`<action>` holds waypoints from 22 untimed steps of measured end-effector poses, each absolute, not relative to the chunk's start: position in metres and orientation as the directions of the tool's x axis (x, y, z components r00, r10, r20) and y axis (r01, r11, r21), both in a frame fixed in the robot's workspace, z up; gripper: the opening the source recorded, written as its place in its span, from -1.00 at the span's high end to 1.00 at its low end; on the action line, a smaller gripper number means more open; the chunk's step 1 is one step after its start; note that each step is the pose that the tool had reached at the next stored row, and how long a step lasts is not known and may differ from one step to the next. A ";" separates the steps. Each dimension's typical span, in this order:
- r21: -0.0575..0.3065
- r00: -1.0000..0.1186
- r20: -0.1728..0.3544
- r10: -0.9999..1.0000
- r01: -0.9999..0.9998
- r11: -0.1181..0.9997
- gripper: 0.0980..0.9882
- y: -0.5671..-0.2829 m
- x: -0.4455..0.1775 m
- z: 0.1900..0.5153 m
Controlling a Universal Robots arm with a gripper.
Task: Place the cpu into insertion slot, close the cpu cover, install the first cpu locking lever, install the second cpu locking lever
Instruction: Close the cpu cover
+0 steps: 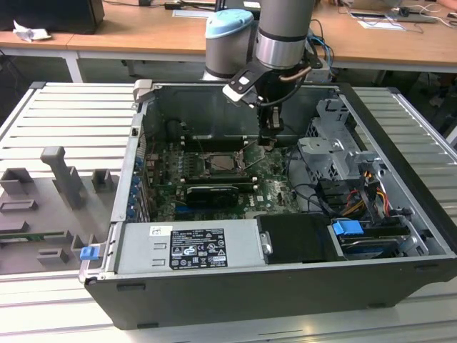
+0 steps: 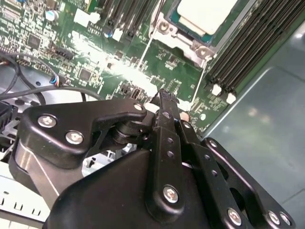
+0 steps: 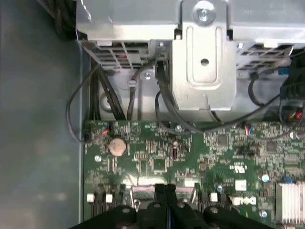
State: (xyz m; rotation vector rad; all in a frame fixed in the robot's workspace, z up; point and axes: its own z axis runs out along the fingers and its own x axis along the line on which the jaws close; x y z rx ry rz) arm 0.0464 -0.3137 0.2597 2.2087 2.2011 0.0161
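The pincer (image 2: 164,98) is holding its fingers pressed together on nothing, hovering low over the green board (image 2: 167,67). Just ahead of its tip a thin wire locking lever (image 2: 201,83) is running beside the socket frame. Beyond that the cpu (image 2: 205,13) is sitting in the insertion slot (image 1: 225,163), with the cpu cover (image 2: 189,43) apparently lying down over it, though the angle is poor. By judgement, lever installation is in hand, calling for the tip to press the wire under its hook. The surrounding computer case (image 1: 400,214) is holding the board, a drive cage (image 1: 328,153) and cabling.
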 end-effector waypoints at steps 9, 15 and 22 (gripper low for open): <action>0.024 0.004 -0.010 1.000 1.000 -0.003 0.98 -0.314 0.066 0.255; 0.006 0.003 -0.011 1.000 1.000 -0.003 0.98 -0.314 0.067 0.248; -0.020 0.003 -0.011 1.000 1.000 -0.003 0.98 -0.314 0.066 0.249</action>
